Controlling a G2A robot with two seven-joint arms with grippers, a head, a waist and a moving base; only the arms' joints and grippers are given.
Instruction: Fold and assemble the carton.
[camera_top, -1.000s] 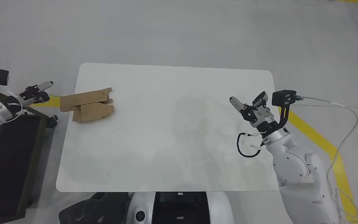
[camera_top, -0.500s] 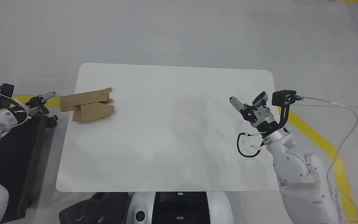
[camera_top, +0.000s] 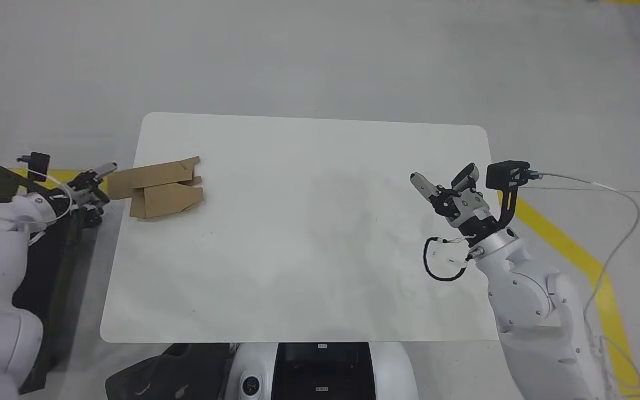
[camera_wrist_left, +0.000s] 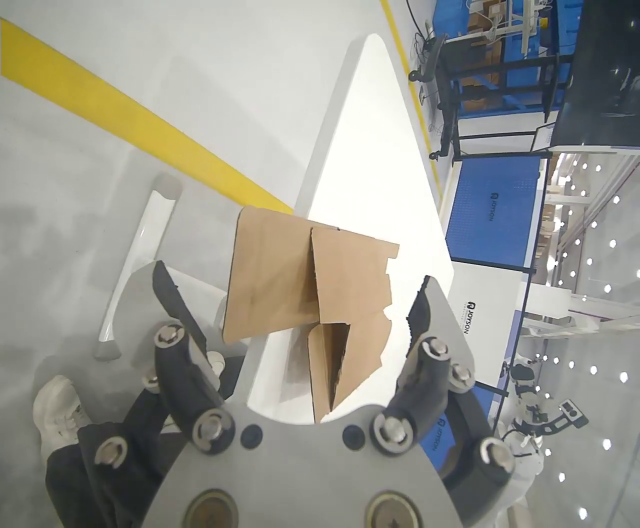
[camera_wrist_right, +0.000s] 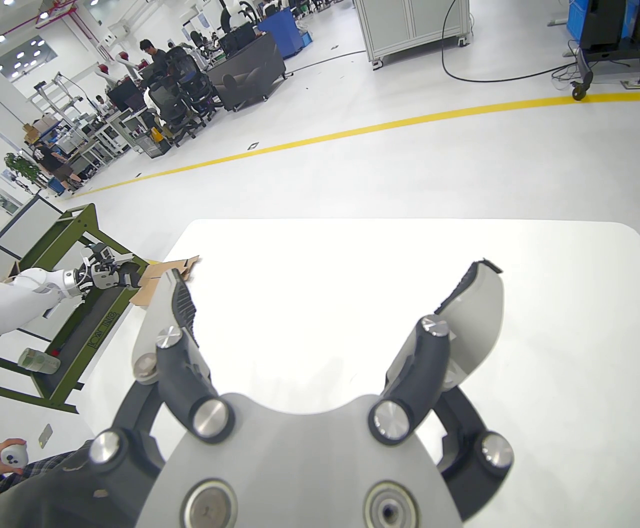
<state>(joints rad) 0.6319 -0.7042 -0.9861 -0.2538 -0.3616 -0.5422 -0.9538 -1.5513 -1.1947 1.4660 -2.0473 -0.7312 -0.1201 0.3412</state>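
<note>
The carton (camera_top: 160, 187) is a flattened brown cardboard piece with loose flaps. It lies on the white table (camera_top: 320, 250) at the left edge and hangs slightly over it. My left gripper (camera_top: 98, 180) is open just off that edge, a short way from the carton and apart from it. In the left wrist view the carton (camera_wrist_left: 305, 295) lies ahead between the spread fingers of the left gripper (camera_wrist_left: 292, 277). My right gripper (camera_top: 442, 178) is open and holds nothing above the table's right side. From the right gripper (camera_wrist_right: 328, 272), the carton (camera_wrist_right: 187, 262) is far across the table.
A dark green cart frame (camera_wrist_right: 75, 235) stands on the floor beside the table's left edge, under my left arm. A yellow floor line (camera_top: 560, 240) runs past the right side. The table's middle (camera_wrist_right: 350, 250) is bare.
My left arm has moved in from the left, bringing its open gripper close to the carton's overhanging end. The right arm and the carton have stayed put.
</note>
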